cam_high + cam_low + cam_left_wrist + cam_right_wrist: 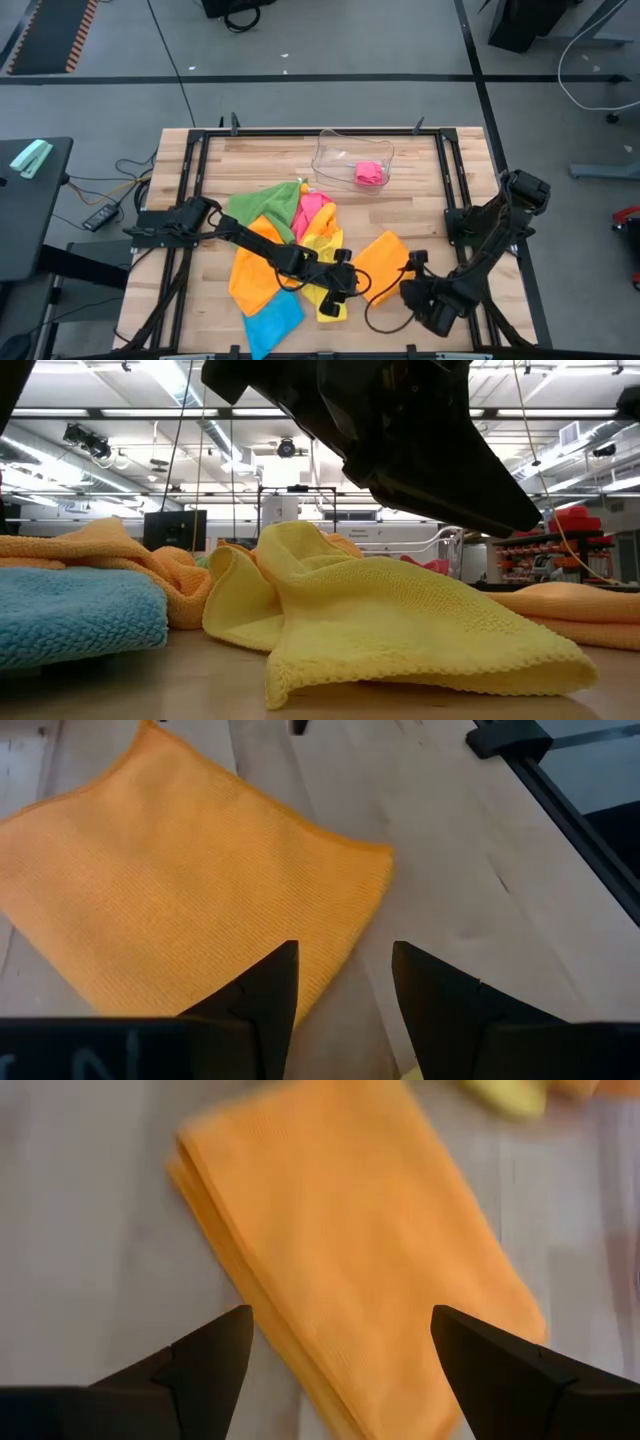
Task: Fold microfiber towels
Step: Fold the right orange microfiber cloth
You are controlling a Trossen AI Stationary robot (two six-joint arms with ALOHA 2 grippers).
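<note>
From above I see the whole table: a loose heap of towels left of centre, green and pink at the far side, yellow in the middle, an orange one on the left, blue at the near edge, and a separate folded orange towel to the right, lying flat. This view shows the clear tray at the far edge, with a small pink towel inside. The left gripper sits between the heap and the folded orange towel; the right gripper is just beside that towel's near right edge. The low view alone shows the yellow towel rumpled, with a raised fold, blue beside it. My left wrist camera shows the fingers parted, holding nothing, over the orange towel's corner; my right wrist camera shows its fingers spread wide and empty above the towel's layered folded edge.
</note>
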